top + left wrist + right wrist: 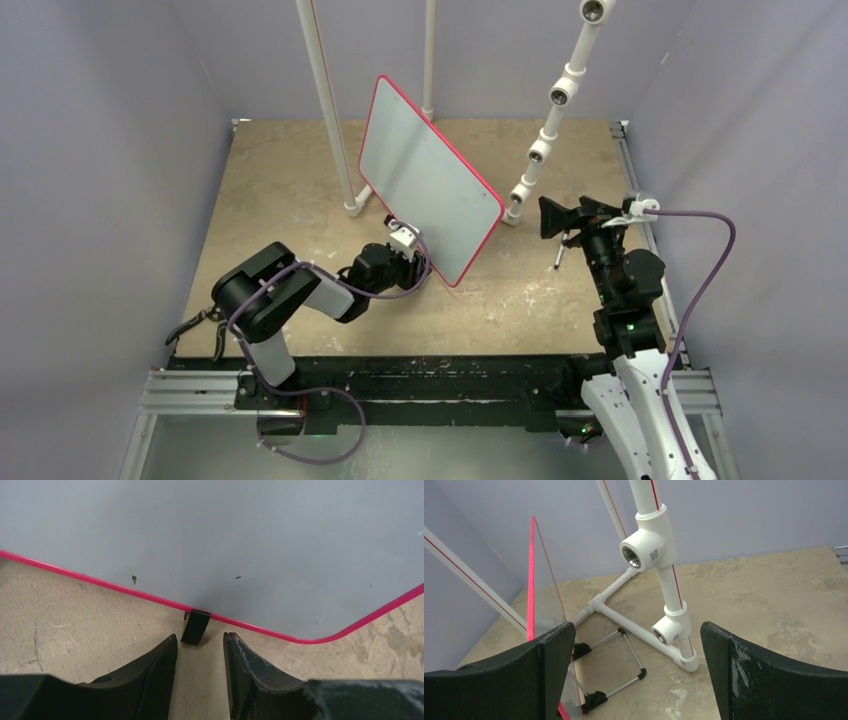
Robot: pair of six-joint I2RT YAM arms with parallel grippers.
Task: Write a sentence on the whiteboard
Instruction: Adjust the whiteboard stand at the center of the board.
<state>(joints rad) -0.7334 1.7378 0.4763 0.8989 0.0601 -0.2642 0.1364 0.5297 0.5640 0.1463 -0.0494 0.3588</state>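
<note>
Left gripper [200, 639], slightly parted, is hovering at the upright whiteboard's [225, 535] foot [195, 626]; right gripper [636, 627] is gaping beside the board. Nothing written: bracing looks underway, marker needed next.

The overhead camera looks down from the near side. The left wrist view sits close against the whiteboard [250, 540], low; the right wrist view catches it edge-on at frame left, seemingly farther off.

Glossy whiteboard [425, 180], rough worn tabletop [290, 190]
</note>
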